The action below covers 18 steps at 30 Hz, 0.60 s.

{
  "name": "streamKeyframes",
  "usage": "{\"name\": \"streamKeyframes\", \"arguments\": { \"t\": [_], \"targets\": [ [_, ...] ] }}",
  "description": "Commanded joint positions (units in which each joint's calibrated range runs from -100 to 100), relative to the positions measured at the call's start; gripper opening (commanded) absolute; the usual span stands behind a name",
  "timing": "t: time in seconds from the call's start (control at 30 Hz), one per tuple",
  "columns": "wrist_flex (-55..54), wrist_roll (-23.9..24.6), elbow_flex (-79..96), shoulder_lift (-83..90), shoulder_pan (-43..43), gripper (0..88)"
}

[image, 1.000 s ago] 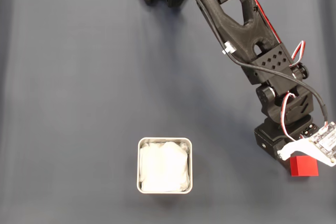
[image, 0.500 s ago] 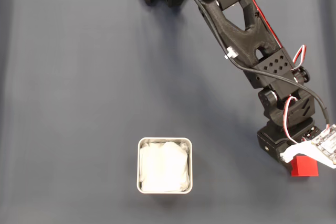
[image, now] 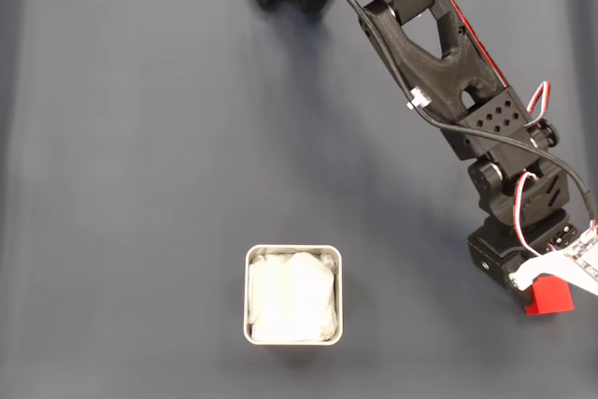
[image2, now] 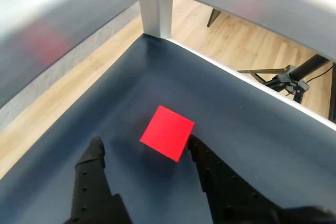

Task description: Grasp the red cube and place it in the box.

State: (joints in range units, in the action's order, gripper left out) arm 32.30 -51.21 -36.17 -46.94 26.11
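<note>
Fingers [image2: 94, 174]: two, black plastic, spread apart, nothing gripped; gripper [image2: 143, 144] low over dark blue mat [image: 140, 184]. Small bright red cube [image2: 167, 132]: on mat, just beyond the gap between fingertips, one corner close to right finger (wrist view). Square metal-rimmed box with white paper lining [image: 293, 294]: on mat, well apart from cube [image: 549, 296], toward left in fixed view.

Robotics workspace, dark mat [image: 140, 137], aluminium frame [image2: 157, 3], wooden floor [image2: 231, 35]
</note>
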Motion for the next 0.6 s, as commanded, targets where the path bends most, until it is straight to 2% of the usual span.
{"name": "streamKeyframes", "arguments": {
  "t": [0.0, 0.57],
  "targets": [
    [-1.15, 0.39, -3.8, 0.58, 0.66, 36.9],
    [-2.14, 0.15, -5.62, -1.07, 1.23, 36.9]
  ]
}}
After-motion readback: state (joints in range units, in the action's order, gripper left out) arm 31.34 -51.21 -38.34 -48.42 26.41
